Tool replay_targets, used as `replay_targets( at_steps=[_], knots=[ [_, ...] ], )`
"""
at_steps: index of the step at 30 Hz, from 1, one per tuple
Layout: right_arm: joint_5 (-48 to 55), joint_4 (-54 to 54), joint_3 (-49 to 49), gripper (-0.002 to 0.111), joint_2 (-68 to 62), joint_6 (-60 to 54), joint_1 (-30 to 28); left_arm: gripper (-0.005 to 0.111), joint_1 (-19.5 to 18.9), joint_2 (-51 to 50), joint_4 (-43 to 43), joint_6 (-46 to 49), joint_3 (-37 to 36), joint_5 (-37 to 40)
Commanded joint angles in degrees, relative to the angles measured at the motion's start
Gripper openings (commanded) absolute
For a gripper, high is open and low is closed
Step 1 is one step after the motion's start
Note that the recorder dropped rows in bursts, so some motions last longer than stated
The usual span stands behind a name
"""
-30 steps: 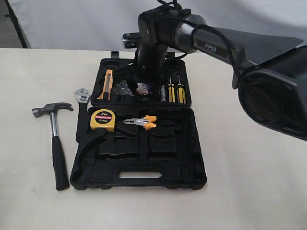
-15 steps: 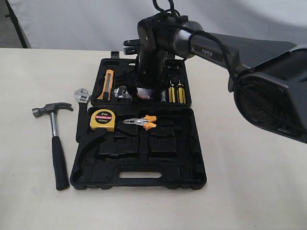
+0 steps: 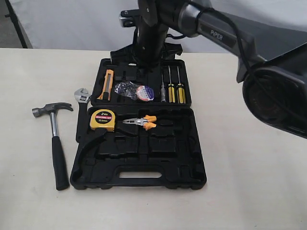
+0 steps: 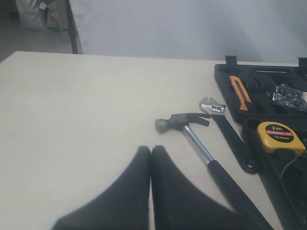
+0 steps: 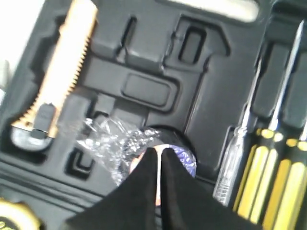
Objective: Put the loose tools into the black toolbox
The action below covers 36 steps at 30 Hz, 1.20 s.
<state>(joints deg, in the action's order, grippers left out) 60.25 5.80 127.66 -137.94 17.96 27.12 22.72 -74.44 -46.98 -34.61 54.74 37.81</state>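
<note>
**Tape roll in the case, hammer and wrench outside it**

The black toolbox [image 3: 192, 158] lies open on the bench [image 3: 249, 191], both halves flat. The tape roll [image 3: 144, 93], its clear wrapper crumpled beside it, sits in a recess of the far half, between an orange utility knife [image 3: 107, 83] and a row of yellow-handled screwdrivers [image 3: 174, 91]. The near half holds a yellow tape measure [image 3: 102, 120] and orange-handled pliers [image 3: 144, 122].

The claw hammer [image 3: 56, 143] lies on the bench to the left of the case. The adjustable wrench [image 3: 82, 98] lies between the hammer and the case, its black handle just beside the near half's edge.

The right arm's fingers [image 5: 141, 191] are pressed together with nothing between them, raised above the tape roll and clear of it. The left arm's fingers [image 4: 134, 191] are also together and empty, well short of the hammer's head.
</note>
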Motion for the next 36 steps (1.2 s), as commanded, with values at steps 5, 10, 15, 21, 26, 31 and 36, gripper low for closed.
replay_targets(
  at_steps=[5, 10, 15, 21, 26, 31, 36],
  knots=[
    [0.3, -1.6, 0.1, 0.000, -5.8, -0.6, -0.4, 0.001, -0.2, 0.5, 0.8, -0.6, -0.5, -1.0],
    [0.2, -0.9, 1.2, 0.000, -3.3, -0.6, -0.4, 0.001, -0.2, 0.5, 0.8, -0.6, -0.5, -1.0],
    [0.1, -1.5, 3.6, 0.000, -2.2, -1.3, -0.4, 0.001, -0.2, 0.5, 0.8, -0.6, -0.5, -1.0],
    [0.1, -3.2, 3.3, 0.000, -5.6, -1.3, -0.4, 0.001, -0.2, 0.5, 0.8, -0.6, -0.5, -1.0],
    [0.2, -5.3, 3.5, 0.000, -7.7, -1.3, -0.4, 0.001, -0.2, 0.5, 0.8, -0.6, -0.5, -1.0],
    [0.1, -5.2, 3.5, 0.000, -5.0, -1.3, -0.4, 0.001, -0.2, 0.5, 0.8, -0.6, -0.5, -1.0],
    [-0.4, -5.3, 3.5, 0.000, -0.9, -1.8, -0.4, 0.001, -0.2, 0.5, 0.8, -0.6, -0.5, -1.0]
  ],
)
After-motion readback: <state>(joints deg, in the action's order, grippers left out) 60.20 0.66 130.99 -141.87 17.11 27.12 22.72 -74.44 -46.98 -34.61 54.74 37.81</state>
